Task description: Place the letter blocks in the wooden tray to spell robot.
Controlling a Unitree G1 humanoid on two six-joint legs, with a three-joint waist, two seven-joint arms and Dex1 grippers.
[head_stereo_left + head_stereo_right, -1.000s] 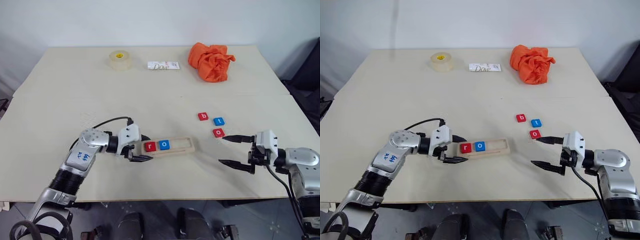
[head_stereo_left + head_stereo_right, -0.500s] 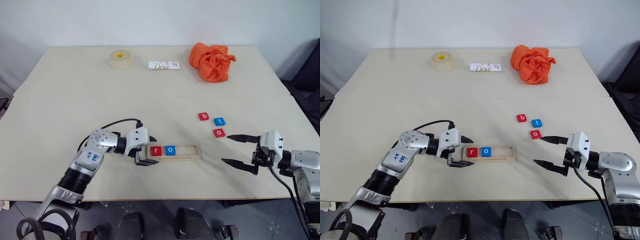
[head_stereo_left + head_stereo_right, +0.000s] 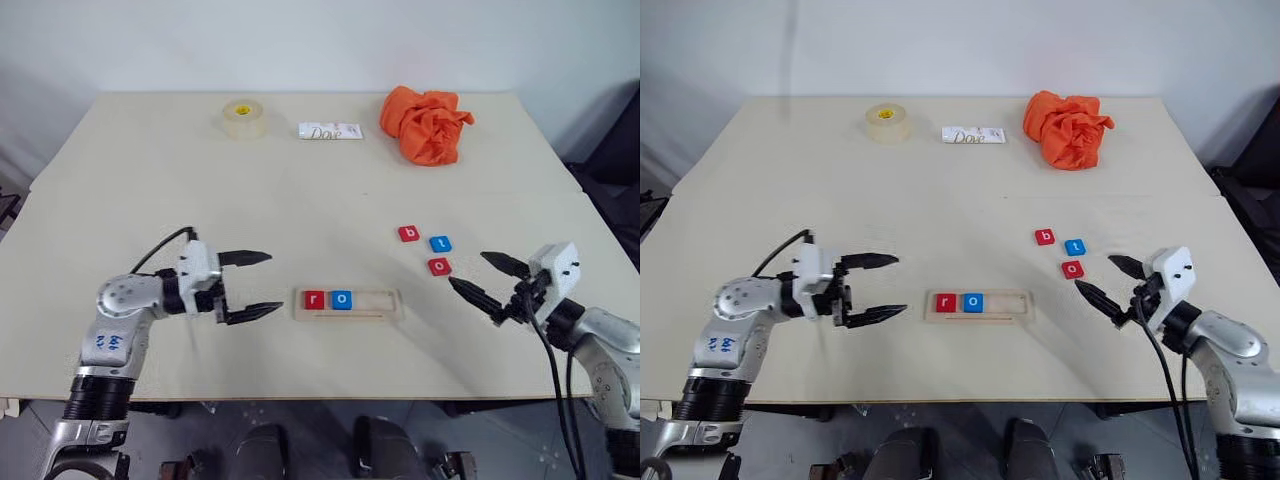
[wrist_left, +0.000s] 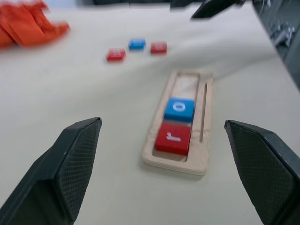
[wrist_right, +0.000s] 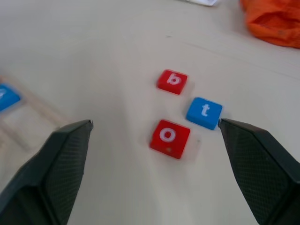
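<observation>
Pale tabletop (image 3: 300,180) against a white wall, and we're two letters in: the wooden tray (image 3: 347,303) sits near the front edge with the red r block (image 3: 314,299) and blue o block (image 3: 341,299) side by side at its left end, three places open. Left gripper (image 3: 246,285) hangs just beside the tray's left end, jaws apart, empty. Right gripper (image 3: 478,281) is also spread wide and empty, pointed at the loose cluster: red b block (image 3: 408,234), blue t block (image 3: 439,243), red o block (image 3: 438,266). By my read, b is next: reach past the o, close on it, carry it to the third place.
</observation>
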